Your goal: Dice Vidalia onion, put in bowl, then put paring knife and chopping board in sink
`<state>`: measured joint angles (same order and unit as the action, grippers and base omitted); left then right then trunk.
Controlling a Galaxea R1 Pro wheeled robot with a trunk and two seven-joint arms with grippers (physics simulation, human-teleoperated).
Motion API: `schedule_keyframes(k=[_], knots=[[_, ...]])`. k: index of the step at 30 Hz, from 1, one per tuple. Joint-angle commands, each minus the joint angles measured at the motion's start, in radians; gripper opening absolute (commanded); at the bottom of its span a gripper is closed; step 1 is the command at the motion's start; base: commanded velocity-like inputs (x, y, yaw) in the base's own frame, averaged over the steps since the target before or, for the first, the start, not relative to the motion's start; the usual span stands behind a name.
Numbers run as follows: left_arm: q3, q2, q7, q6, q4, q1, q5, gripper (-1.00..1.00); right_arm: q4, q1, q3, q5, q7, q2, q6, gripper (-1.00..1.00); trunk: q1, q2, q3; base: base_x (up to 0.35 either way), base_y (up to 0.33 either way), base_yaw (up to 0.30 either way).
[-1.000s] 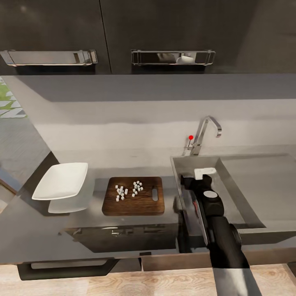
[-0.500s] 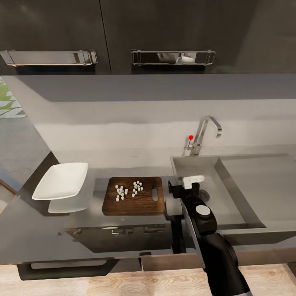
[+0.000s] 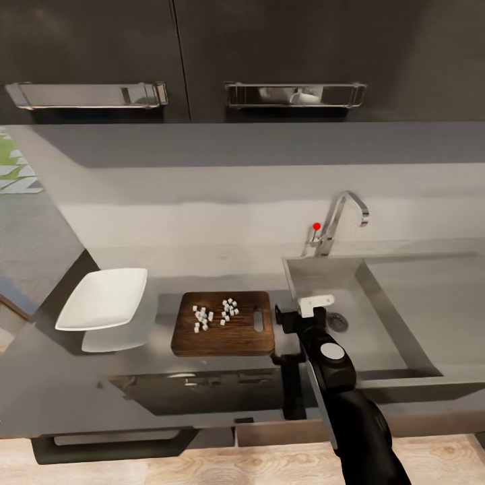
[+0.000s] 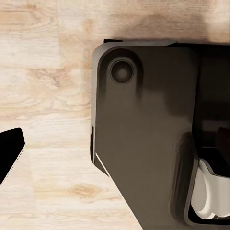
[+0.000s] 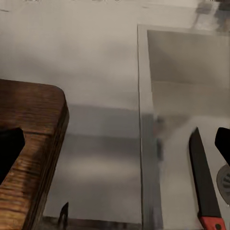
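Observation:
The diced onion (image 3: 215,313) lies as several small white cubes on the brown chopping board (image 3: 222,337). Left of the board on the countertop (image 3: 60,367) stands the white bowl (image 3: 101,300). My right gripper (image 3: 283,337) hangs open over the counter strip between the board's slot end and the sink's (image 3: 377,296) left rim. In the right wrist view the gripper (image 5: 117,143) has its dark fingertips (image 5: 9,148) wide apart, the board's corner (image 5: 33,124) to one side. The paring knife (image 5: 202,172), dark blade and red handle, lies inside the sink (image 5: 191,62) beside the drain (image 5: 225,179).
The chrome tap (image 3: 340,219) with its red knob (image 3: 316,226) stands behind the basin, and a drainboard (image 3: 438,296) extends right. Dark wall cabinets (image 3: 269,54) hang above. The left wrist view shows wooden floor (image 4: 43,96) and my dark base (image 4: 143,143); one left fingertip (image 4: 9,148) sits at the edge.
My right arm has lifted out of the sink basin and moved left, to above the rim beside the board. The head view has shifted slightly.

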<state>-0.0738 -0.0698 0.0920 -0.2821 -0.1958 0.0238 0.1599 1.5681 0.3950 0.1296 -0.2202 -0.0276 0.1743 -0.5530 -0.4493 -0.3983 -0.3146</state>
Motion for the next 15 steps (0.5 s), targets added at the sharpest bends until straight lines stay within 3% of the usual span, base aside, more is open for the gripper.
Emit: schedule_keyframes(k=[1, 7, 15], knots=[[-0.008, -0.001, 0.003, -0.003, 0.001, 0.001, 0.010, 1.00, 0.001, 0.001, 0.001, -0.004, -0.003, 0.000, -0.007, 1.00, -0.001, -0.002, -0.002, 0.091, 0.232, 0.000], [-0.008, -0.001, 0.003, -0.003, 0.001, 0.001, 0.010, 1.00, 0.001, 0.001, 0.001, -0.004, -0.003, 0.000, -0.007, 1.00, -0.001, -0.002, -0.002, 0.089, 0.235, 0.000], [-0.008, 0.001, 0.003, -0.003, 0.001, 0.001, 0.010, 1.00, -0.001, 0.001, 0.001, -0.003, -0.003, 0.000, -0.007, 1.00, -0.001, -0.002, -0.002, 0.001, 0.023, 0.000]])
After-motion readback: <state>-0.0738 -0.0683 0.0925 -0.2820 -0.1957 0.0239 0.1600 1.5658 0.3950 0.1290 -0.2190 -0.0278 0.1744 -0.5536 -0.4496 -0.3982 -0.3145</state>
